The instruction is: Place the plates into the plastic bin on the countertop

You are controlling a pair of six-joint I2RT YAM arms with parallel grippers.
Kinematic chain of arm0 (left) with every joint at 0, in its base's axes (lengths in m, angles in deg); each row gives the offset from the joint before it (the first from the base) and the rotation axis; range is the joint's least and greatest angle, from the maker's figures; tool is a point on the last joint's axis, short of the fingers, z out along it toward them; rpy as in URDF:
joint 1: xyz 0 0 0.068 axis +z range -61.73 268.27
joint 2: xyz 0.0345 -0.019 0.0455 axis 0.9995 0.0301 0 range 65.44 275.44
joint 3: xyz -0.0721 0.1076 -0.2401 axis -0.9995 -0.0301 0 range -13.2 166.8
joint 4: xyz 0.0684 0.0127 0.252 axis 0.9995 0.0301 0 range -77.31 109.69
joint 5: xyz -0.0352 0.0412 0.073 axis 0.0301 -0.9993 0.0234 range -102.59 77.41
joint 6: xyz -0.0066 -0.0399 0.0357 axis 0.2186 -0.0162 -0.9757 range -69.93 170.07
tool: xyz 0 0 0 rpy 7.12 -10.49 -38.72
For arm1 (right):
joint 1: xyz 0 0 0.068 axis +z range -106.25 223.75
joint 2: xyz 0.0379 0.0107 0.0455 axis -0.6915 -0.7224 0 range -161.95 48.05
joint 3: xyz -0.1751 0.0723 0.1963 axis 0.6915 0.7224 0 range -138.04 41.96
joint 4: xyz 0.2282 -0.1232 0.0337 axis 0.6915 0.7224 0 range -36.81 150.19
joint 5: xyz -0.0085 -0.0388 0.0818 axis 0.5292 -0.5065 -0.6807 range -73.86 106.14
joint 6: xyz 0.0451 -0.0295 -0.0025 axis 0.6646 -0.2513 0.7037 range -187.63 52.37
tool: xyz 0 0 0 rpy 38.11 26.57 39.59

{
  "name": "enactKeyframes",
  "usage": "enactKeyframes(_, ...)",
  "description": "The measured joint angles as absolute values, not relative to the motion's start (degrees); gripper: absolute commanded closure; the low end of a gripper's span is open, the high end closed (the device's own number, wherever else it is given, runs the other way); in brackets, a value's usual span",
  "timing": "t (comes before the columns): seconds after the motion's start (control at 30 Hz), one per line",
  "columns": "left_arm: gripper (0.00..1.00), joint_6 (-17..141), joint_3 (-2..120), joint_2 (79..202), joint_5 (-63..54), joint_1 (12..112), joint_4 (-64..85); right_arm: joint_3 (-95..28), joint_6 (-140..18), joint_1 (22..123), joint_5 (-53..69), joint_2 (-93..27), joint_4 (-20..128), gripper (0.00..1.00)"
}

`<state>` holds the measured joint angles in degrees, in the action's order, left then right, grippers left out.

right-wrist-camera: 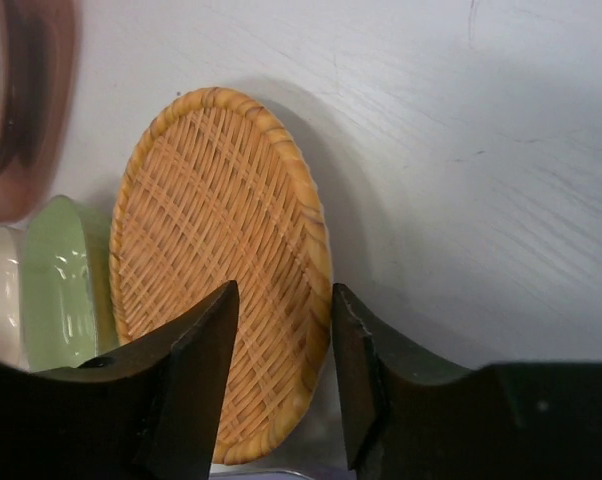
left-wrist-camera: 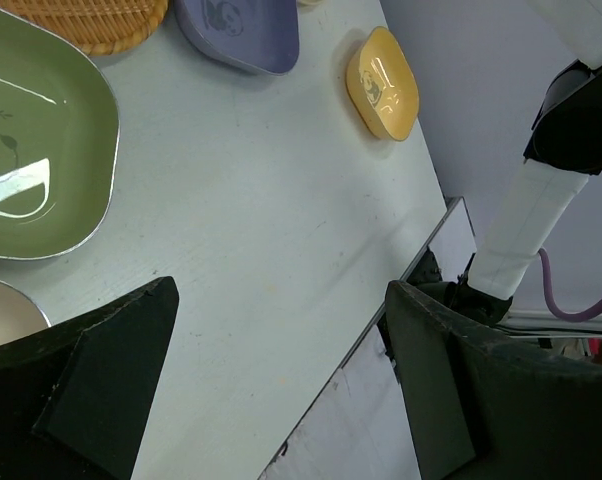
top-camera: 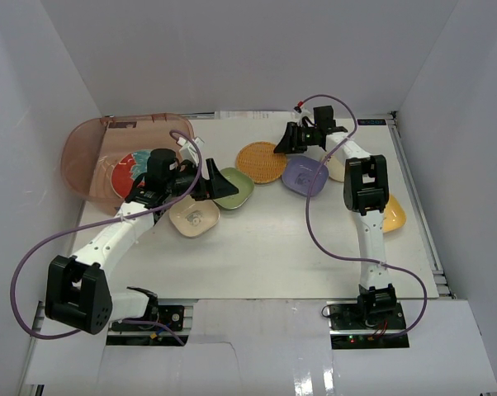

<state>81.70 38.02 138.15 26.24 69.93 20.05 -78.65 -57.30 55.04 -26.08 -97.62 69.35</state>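
From above, the plastic bin [top-camera: 77, 157] sits at the far left of the table [top-camera: 273, 256], with a red-and-teal floral plate [top-camera: 126, 169] inside it. The left claw [top-camera: 212, 185] hangs by the left edge of the green plate [top-camera: 239, 193]. The right claw [top-camera: 281, 140] is at the far edge of the orange woven plate [top-camera: 261, 162].

The left wrist view shows wide, empty jaws over bare table, with the lavender plate [left-wrist-camera: 241, 35] and yellow plate [left-wrist-camera: 383, 82] beyond.

In the right wrist view the jaws stand partway apart, straddling the woven plate's rim (whether they touch it cannot be told).
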Motion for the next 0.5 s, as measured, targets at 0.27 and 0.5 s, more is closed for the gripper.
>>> enactKeyframes(0.27, 0.06, 81.46, 38.02, 138.37, 26.89, 69.64, 20.24, -74.57, -51.21, 55.01, -28.70, -97.62, 62.75, 0.88)
enactKeyframes(0.5, 0.07, 81.33, 38.06, 138.37, 25.58, 69.38, 21.73, -65.69, -41.98, 53.79, -29.07, -93.81, 50.60, 0.92)
